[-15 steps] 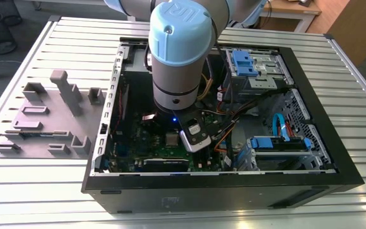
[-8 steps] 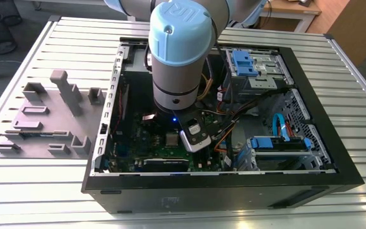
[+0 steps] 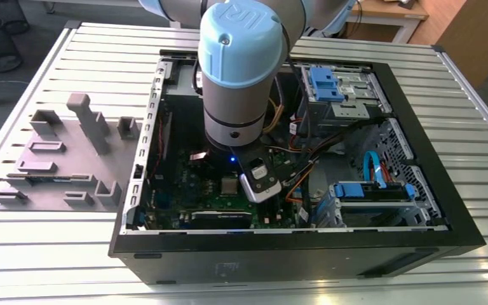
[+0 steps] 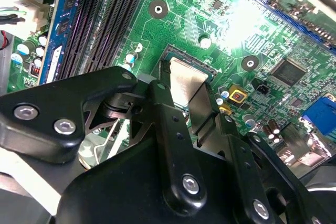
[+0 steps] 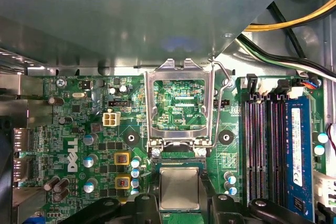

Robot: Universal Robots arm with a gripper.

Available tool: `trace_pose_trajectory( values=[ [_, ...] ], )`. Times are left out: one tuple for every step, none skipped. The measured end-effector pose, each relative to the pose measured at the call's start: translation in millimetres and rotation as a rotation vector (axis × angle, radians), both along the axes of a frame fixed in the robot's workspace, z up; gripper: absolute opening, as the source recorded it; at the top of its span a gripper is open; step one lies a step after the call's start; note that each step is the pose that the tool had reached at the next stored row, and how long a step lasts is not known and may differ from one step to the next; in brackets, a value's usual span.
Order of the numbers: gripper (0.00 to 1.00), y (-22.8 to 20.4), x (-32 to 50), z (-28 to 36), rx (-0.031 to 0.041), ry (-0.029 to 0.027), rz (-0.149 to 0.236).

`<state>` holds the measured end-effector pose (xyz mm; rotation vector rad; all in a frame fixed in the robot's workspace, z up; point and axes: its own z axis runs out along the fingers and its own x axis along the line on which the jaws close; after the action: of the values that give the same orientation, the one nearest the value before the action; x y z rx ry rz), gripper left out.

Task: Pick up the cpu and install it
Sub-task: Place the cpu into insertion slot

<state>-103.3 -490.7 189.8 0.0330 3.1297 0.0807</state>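
Between the jaws, right now, sits the cpu [image 5: 179, 188], and the two black fingers [image 5: 150, 203] are pressed against its opposite edges, so the jaws are clamped on it. It's a small flat square, so there's no long axis to call. Its edges run square with the socket opening just beneath the jaws, and its broad face is turned up, away from the green motherboard [image 5: 79, 129]. That top is a smooth, silvery-grey metal plate, dull in the first wrist view, and catching a bright sheen in the second wrist view, where the cpu [image 4: 186, 80] peeks out between the fingers [image 4: 168, 124]. It lies level with the board, low at the socket; whether it's fully seated there, I can't tell. Just beyond the fingertips, the hinged socket frame [image 5: 178, 69] stands flipped open, board traces showing through its square hole. Off to one side of the jaws run the dark memory slots [image 5: 257, 145], with one blue-labelled stick fitted. Pulling back to the exterior view, the arm [image 3: 239, 57] reaches straight down into the open computer case [image 3: 447, 210], which lies on the slatted tabletop [image 3: 58, 254], with grey fixture blocks [image 3: 66, 159] well apart from the jaws.
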Motion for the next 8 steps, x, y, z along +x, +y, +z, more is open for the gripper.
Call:
trace_pose_trajectory(
  values=[
    [0.39, 0.1, 0.0, 0.3, 0.0003, -0.0001, 0.0],
    [0.39, 0.1, 0.0, 0.6, 0.0007, -0.0004, 0.0],
    [0.39, 0.1, 0.1, 0.8, 0.0009, -0.0005, 0.0],
    [0.39, 0.1, 0.0, 0.9, 0.0008, -0.0004, 0.0],
    [0.39, 0.1, 0.0, 1.0, 0.0005, -0.0003, 0.0],
    [0.39, 0.0, 0.0, 1.2, 0.0002, -0.0001, 0.0],
    [0.39, 0.0, 0.0, 1.2, 0.0001, -0.0001, 0.0],
    [0.39, 0.0, 0.0, 1.2, 0.0001, -0.0001, 0.0]
  ],
)
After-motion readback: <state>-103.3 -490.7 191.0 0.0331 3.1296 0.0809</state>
